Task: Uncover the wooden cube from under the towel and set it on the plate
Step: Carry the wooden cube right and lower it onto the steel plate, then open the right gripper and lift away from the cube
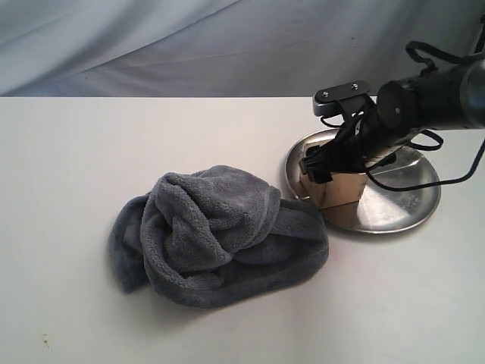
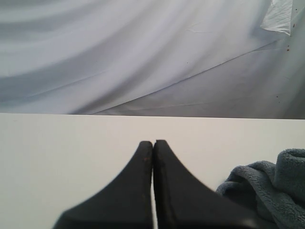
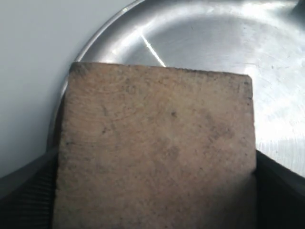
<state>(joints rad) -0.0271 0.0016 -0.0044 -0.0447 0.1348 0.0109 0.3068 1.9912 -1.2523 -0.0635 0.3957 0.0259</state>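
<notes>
The wooden cube, light tan and scuffed, is over the left rim of the shiny steel plate, which mirrors it from below. I cannot tell whether it touches the plate. My right gripper is shut on the cube. In the right wrist view the cube fills most of the picture, with a black finger on each side and the plate behind it. The dark grey towel lies bunched on the table left of the plate. My left gripper is shut and empty above bare table, with the towel beside it.
The table is plain white, and a pale cloth backdrop hangs behind its far edge. Black cables loop from the right arm above the plate.
</notes>
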